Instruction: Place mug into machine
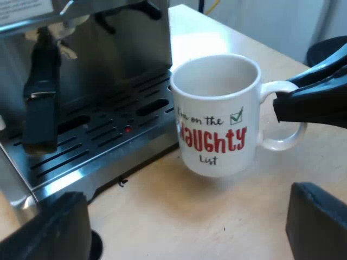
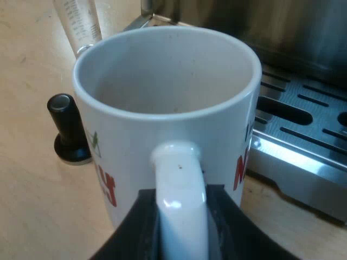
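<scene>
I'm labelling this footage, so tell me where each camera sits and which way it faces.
Left wrist view: on the left arm, facing the mug and the machine's drip tray; left fingers spread wide.
Right wrist view: on the right arm, looking down into the mug toward the drip tray; right fingers clamp its handle.
Both share the mug and drip tray.

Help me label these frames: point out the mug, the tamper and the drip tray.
mug [image 1: 214, 116], left wrist view, on its printed side.
tamper [image 2: 68, 129], right wrist view, on its black handle.
drip tray [image 1: 103, 138], left wrist view, on its slotted grate.
</scene>
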Available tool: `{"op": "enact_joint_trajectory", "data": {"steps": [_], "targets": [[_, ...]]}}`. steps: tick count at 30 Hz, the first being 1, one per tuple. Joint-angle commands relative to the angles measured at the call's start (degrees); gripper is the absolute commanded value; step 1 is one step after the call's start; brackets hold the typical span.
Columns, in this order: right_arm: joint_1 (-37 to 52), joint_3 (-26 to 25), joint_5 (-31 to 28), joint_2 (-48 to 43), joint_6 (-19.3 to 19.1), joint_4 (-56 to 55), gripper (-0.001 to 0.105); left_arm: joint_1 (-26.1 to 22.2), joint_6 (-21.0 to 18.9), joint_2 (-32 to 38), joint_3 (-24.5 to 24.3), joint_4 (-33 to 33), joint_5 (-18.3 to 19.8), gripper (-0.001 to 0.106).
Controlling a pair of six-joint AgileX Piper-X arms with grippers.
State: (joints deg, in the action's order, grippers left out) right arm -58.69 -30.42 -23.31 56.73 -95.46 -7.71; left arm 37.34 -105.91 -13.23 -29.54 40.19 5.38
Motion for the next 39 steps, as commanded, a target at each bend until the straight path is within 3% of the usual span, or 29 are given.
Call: {"op": "enact_joint_trajectory", "data": {"steps": [1, 8, 16, 22, 32, 37, 39], "targets": [[-0.2, -1.8, 0.0, 0.5, -0.2, 4.1, 0.0, -0.2, -0.7, 0.0, 0.6, -3.0, -0.9, 0.085], [-0.2, -2.7, -2.3, 8.3, -0.3, 12.4, 0.0, -0.7, -0.7, 0.0, 3.0, -7.9, -0.2, 0.085], [-0.2, -2.7, -5.1, 12.2, -0.3, 17.3, 0.0, -0.7, -0.6, -0.1, 4.1, -8.4, -0.3, 0.085], [-0.2, -2.7, -5.3, 14.1, -0.3, 19.3, 0.0, -0.7, 4.1, -0.4, 4.1, -9.9, -0.3, 0.085], [-0.2, -2.7, -10.3, 20.5, -0.8, 28.8, 0.0, -0.7, 3.2, -4.6, 4.1, -11.2, 0.8, 0.085], [1.2, -2.7, -10.7, 21.6, -1.2, 32.0, 0.0, -3.4, 1.6, -6.2, 4.1, -12.8, 0.9, 0.085], [2.5, -2.7, -9.1, 21.6, -1.3, 32.0, 0.0, -6.4, 2.5, -6.7, 4.1, -13.5, 3.4, 0.085]]}}
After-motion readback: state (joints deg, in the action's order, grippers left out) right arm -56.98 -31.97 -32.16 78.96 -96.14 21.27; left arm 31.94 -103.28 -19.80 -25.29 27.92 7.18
